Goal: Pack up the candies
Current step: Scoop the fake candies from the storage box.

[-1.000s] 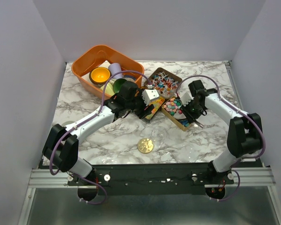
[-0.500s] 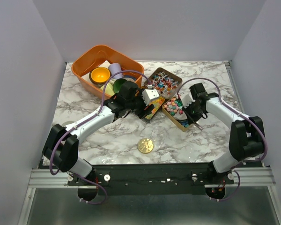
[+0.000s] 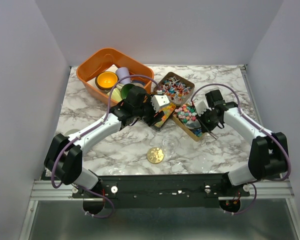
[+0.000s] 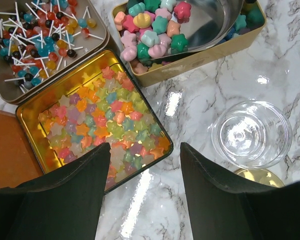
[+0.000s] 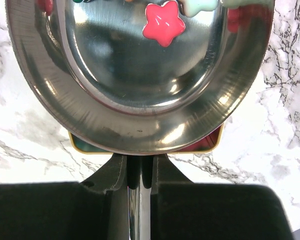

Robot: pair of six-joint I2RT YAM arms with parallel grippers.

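From above: the right arm has just swung its elbow out toward the near right corner and shifted its wrist slightly outward, the fingers staying at the right-hand tin (image 3: 183, 128). The right end effector (image 3: 207, 122) is now clenched on the scoop (image 3: 211, 133), whose handle tip pokes back toward the near edge. The pastel star candies (image 3: 187, 114) sit in that tin, mid-tabletop. That reads as the scooping stroke under way. The left arm has not budged, and the left end effector (image 3: 155, 116) hangs over the middle tin. A glass jar (image 3: 170, 142) and gold lid (image 3: 155, 155) wait nearer the front edge. An orange basket (image 3: 108, 51) of cups fills the far left corner.

Left wrist view: the fingers are spread wide, released, with nothing between them. Below lie the tiny star candies (image 4: 105, 120) in their gold tin. The lollipop candies (image 4: 40, 40) are beyond, and the scoop bowl is buried among the pastel stars. The jar looks empty, so I'd say packing has barely begun.

Right wrist view: both fingers pinch the handle tight. One pink star (image 5: 163, 22) lies in the shiny bowl, others just at its far lip. It is a thin load; a deeper dig may be needed before carrying it to the jar.

The tabletop (image 3: 90, 125) is glossy white marble with grey veins, boxed in by plain pale walls (image 3: 20, 75).
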